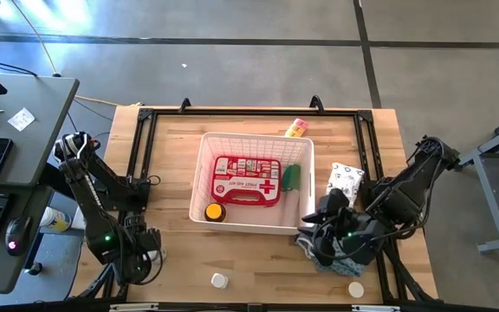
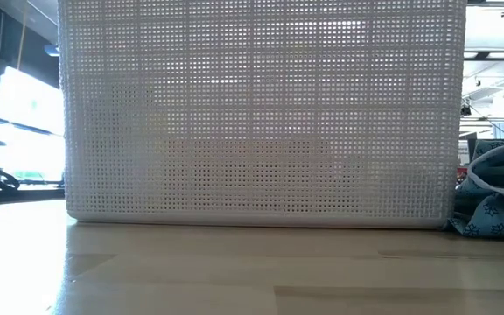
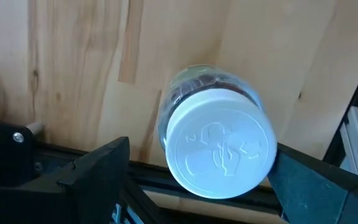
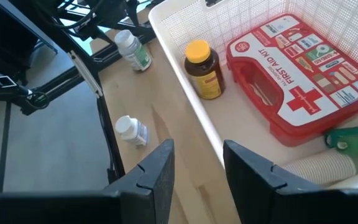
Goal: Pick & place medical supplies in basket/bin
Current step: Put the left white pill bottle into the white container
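The white lattice basket holds a red first-aid case, a green roll and an amber bottle with a yellow cap. A rainbow pill organiser lies at the basket's far rim. At the table's near left, my left gripper points down, open. Its fingers stand on either side of an upright white-capped bottle. My right gripper hovers partly open above the basket's near right corner with nothing between its fingers.
Two more white-capped bottles stand near the front edge, one in the middle and one at the right. A blue patterned cloth item lies by the basket's near right corner. A white patterned pack lies to the basket's right. A black frame runs along the table's edges.
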